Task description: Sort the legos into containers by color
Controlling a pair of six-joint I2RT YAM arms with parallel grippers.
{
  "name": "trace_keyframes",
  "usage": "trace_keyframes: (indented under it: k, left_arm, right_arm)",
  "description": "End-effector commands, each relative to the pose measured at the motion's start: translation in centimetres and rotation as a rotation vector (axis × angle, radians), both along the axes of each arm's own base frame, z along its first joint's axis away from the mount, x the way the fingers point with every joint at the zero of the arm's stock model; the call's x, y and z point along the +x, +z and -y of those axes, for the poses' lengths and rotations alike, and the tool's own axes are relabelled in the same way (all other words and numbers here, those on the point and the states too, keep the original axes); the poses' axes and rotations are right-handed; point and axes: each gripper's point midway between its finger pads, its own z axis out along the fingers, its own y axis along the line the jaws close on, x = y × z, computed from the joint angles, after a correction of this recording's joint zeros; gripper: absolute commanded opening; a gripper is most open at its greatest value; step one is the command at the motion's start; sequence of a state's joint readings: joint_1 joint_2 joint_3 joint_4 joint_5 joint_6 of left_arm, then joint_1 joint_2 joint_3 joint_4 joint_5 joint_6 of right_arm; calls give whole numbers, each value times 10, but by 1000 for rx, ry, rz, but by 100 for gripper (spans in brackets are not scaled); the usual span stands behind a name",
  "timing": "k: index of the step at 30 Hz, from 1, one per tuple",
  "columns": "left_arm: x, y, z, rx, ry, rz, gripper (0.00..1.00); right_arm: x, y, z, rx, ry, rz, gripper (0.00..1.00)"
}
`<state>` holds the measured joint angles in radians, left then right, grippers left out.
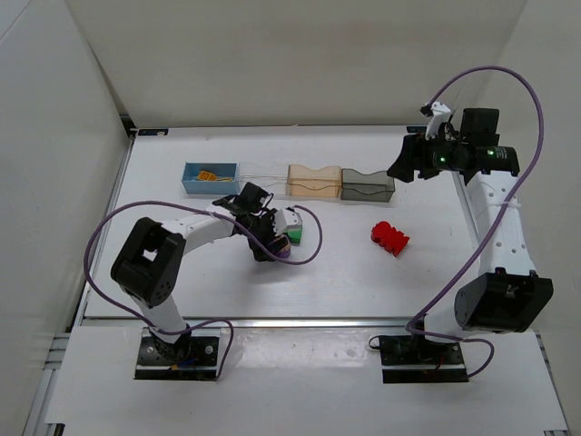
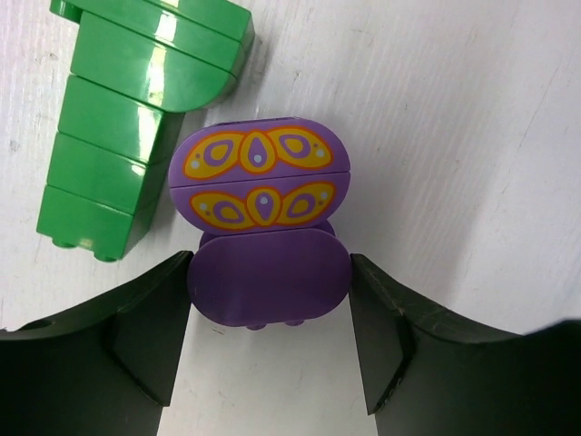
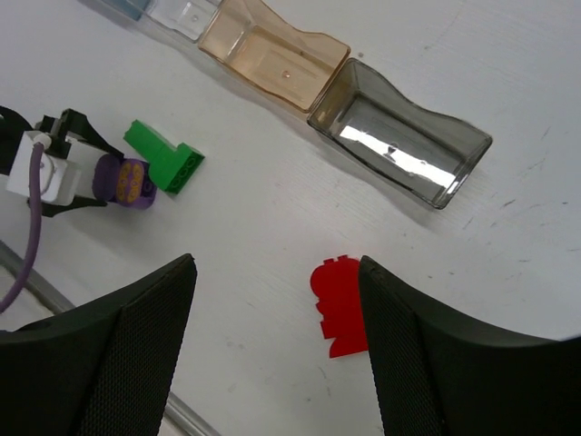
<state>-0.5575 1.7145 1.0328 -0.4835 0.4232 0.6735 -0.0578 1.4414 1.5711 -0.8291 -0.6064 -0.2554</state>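
Observation:
My left gripper [image 2: 270,272] is closed, low over the table, its jaws gripping the near end of the purple lego [image 2: 263,182], which has orange and yellow markings. The green lego [image 2: 118,136] lies right beside it, on its right. In the top view this gripper [image 1: 277,245] is at table centre-left beside the green lego [image 1: 295,240]. The red lego [image 1: 390,237] lies alone at centre-right. My right gripper [image 1: 404,163] is open and empty, raised near the grey box [image 1: 368,184]; in its wrist view the red lego [image 3: 338,304] lies below its right finger. A yellow lego [image 1: 208,175] sits in the blue box [image 1: 227,168].
The boxes stand in a row at the back: blue, clear [image 1: 263,179], pale orange [image 1: 313,181], grey. The orange box [image 3: 272,54] and grey box [image 3: 399,145] look empty in the right wrist view. The left arm's purple cable [image 1: 313,241] loops near the green lego.

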Motion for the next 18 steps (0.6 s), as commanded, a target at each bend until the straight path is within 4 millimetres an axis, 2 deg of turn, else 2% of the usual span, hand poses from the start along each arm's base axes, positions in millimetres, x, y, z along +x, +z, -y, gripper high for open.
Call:
trace_keyframes:
  k: [1, 2, 4, 5, 7, 8, 11, 15, 17, 18]
  left_arm:
    - [-2, 25, 2, -41, 7, 64, 42]
    - [0, 43, 4, -80, 9, 106, 41]
    - [-4, 61, 7, -130, 2, 137, 40]
    - [-5, 80, 8, -163, 4, 180, 39]
    - [-6, 100, 11, -194, 13, 214, 38]
    - [-8, 117, 11, -219, 16, 245, 38]
    - [-9, 150, 13, -262, 32, 304, 38]
    - [-11, 188, 22, -306, 21, 393, 38]
    - [-11, 198, 24, -316, 28, 410, 36]
    - [-9, 202, 24, -315, 43, 423, 36]
  right_arm:
    - [-5, 4, -13, 122, -20, -59, 75]
    - [-7, 0, -18, 153, -16, -89, 75]
    - [-11, 0, -35, 224, 30, -122, 75]
    - [-11, -4, -42, 260, 32, -160, 75]
    - [-18, 0, -68, 320, 101, -199, 74]
    - [-14, -2, -72, 343, 99, -224, 74]
    - [-16, 0, -100, 373, 177, -253, 74]
    - [-17, 2, -139, 411, 283, -305, 73]
    - [-21, 7, -159, 422, 349, -311, 73]
    - [-19, 1, -166, 426, 368, -339, 73]
